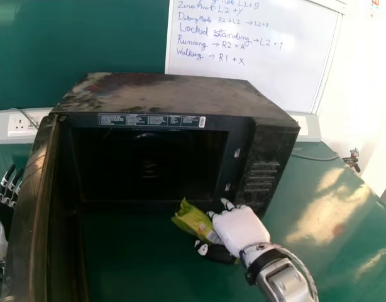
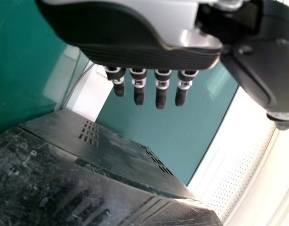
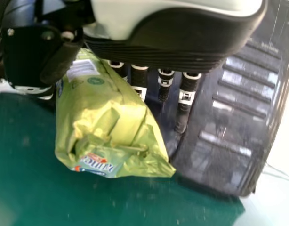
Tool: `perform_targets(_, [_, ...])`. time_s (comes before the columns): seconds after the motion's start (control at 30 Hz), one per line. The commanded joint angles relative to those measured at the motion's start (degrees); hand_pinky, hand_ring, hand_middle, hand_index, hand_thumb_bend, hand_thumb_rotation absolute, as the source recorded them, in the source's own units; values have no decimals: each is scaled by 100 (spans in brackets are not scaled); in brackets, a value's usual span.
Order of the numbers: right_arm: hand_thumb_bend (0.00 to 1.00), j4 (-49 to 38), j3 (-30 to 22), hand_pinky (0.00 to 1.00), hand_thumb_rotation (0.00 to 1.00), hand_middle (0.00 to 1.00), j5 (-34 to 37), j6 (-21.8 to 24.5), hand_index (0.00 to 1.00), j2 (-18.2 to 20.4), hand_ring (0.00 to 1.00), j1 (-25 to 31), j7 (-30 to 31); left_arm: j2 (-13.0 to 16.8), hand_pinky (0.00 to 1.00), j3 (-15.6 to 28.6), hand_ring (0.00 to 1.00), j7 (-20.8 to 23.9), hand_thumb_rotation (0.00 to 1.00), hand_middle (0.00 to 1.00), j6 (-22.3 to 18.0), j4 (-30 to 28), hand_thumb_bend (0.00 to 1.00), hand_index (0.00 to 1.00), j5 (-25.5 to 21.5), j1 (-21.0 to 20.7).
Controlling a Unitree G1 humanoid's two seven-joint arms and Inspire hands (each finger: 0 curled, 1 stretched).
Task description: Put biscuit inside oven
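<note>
My right hand (image 1: pixel 240 229) is in front of the oven's lower right part in the head view, its thumb and fingers round the green-yellow biscuit packet (image 1: pixel 194 221). In the right wrist view, the packet (image 3: pixel 109 122) lies between the thumb and the fingers of the right hand (image 3: pixel 183 106). The black oven (image 1: pixel 149 94) has its door (image 1: pixel 39 207) swung out at the left, the dark cavity facing forward. Left of the door is my left hand (image 1: pixel 0 242); in the left wrist view the left hand (image 2: pixel 161 92) has its fingers straight, holding nothing.
The oven stands on a green table (image 1: pixel 325 220). A whiteboard (image 1: pixel 243 56) and a wall socket (image 1: pixel 20 124) are behind it. A cable (image 1: pixel 315 156) runs along the table at the right. The open door stands between the left hand and the cavity.
</note>
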Motion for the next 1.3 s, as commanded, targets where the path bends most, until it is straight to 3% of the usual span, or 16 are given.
perform_targets(0.0, [53,-16,-96,69,0,49,92,-6,49,53,55,57,-229,-248,0,-43,71,60,0,80,20,130,1,96,-39,207])
perform_targets(0.67, [53,171,-197,66,0,48,440,93,49,382,52,182,-1118,-220,0,-19,70,-65,0,79,-77,246,0,95,-40,181])
perform_targets(0.77, [52,176,-186,66,0,46,448,111,53,400,53,160,-1137,-224,0,-18,69,-59,0,79,-75,242,0,96,-48,187])
perform_targets(1.27, [52,341,-106,62,0,45,532,89,54,572,51,-99,-1348,-233,0,-16,70,-68,0,79,-36,213,0,96,-81,200])
